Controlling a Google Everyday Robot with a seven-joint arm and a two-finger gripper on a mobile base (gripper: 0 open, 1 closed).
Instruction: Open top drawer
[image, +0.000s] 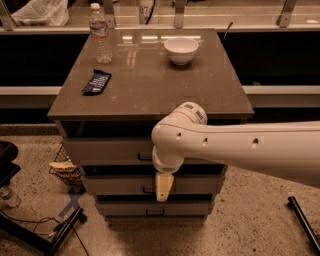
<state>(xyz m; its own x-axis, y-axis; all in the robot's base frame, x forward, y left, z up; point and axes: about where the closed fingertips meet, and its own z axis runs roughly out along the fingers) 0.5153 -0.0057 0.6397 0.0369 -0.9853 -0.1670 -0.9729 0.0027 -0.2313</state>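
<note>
hand (163, 187) hangs pointing down in front of the middle drawer (115, 185), just right of that drawer's pull. can't tell if it's clenched or released, and i see nothing grasped in it. my arm (250, 150) comes in from the right and covers much of the right half of the cabinet front. brown surface (145, 85) caps the cabinet. top drawer (105, 151) sits right under it, light grey front, looks shut to me. key relation: its black handle (144, 158) lies up and a little left of my hand, half hidden behind my arm, long axis running sideways along the drawer front. i judge the hand has to rise to that level, then pull straight out away from the cabinet. on the surface: bowl (181, 50), water bottle (101, 35), dark snack packet (96, 82), none near the hand.
</note>
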